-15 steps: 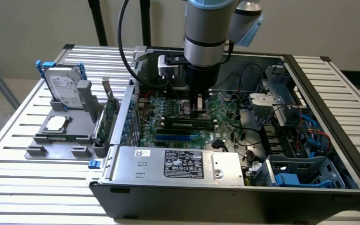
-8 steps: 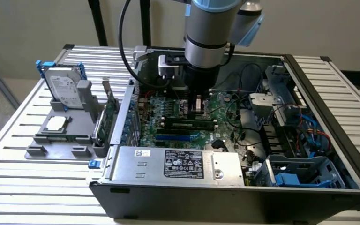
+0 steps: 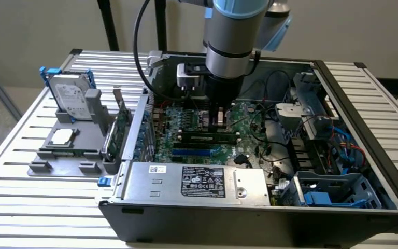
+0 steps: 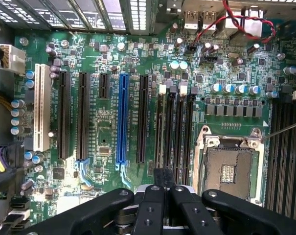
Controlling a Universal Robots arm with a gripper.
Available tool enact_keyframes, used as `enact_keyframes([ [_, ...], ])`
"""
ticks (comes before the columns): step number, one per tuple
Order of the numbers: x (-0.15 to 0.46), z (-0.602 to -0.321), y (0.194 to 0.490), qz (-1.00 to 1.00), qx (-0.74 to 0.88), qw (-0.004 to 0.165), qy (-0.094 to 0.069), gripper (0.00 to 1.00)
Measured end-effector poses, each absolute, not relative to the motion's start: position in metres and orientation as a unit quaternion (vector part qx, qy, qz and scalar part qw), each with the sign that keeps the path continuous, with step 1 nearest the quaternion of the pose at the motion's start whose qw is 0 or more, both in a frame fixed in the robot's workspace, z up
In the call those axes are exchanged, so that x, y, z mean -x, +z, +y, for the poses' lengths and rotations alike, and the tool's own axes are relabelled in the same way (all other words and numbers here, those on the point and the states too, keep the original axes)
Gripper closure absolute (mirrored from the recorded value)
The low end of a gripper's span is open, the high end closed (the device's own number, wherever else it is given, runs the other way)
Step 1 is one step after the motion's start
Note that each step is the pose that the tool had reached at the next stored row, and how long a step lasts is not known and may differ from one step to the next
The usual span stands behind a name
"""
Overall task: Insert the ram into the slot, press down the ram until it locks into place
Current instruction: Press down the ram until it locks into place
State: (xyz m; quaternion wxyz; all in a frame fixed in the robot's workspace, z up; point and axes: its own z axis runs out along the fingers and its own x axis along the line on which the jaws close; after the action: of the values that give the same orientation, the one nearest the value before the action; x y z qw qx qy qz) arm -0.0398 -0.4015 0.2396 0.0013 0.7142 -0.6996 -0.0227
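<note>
Your ram (image 3: 206,138), the long thin green circuit-board stick with a row of black chips, lies lengthwise along the slot (image 4: 160,125), one of the parallel narrow black plastic memory sockets, directly beneath the pincer (image 3: 218,122); you cannot tell from here whether the end clips have caught it, nor whether the tips touch its top edge. The pincer's black fingers (image 4: 156,196) are pinched fully together with nothing between them; I judge the stick already inserted and the pressing step in hand. That press calls for force straight down, with the tips centred on the thin edge so they do not slip onto the neighbouring sockets, until both clips snap in.

To one side of the pincer runs the shorter blue socket (image 4: 121,117); to the other sits the square metal-framed processor socket (image 4: 231,166), bare. All of this lies on the green motherboard (image 4: 103,134) inside the open black metal computer case (image 3: 254,220), which also holds a silver labelled power-supply box (image 3: 199,181) and a grey-and-blue drive cage (image 3: 330,189). Well apart from the pincer, outside the case toward the exterior view's left, a grey moulded tray (image 3: 40,168) holds an upright hard drive (image 3: 68,93) in a blue bracket and a small square processor chip (image 3: 62,136) lying flat.
</note>
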Motion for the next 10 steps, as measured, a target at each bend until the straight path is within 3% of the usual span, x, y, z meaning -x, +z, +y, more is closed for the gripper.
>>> enact_keyframes([
  [10,0.0399,-0.4013,0.2305,-0.700,-0.714,0.000,-0.024,0.89],
])
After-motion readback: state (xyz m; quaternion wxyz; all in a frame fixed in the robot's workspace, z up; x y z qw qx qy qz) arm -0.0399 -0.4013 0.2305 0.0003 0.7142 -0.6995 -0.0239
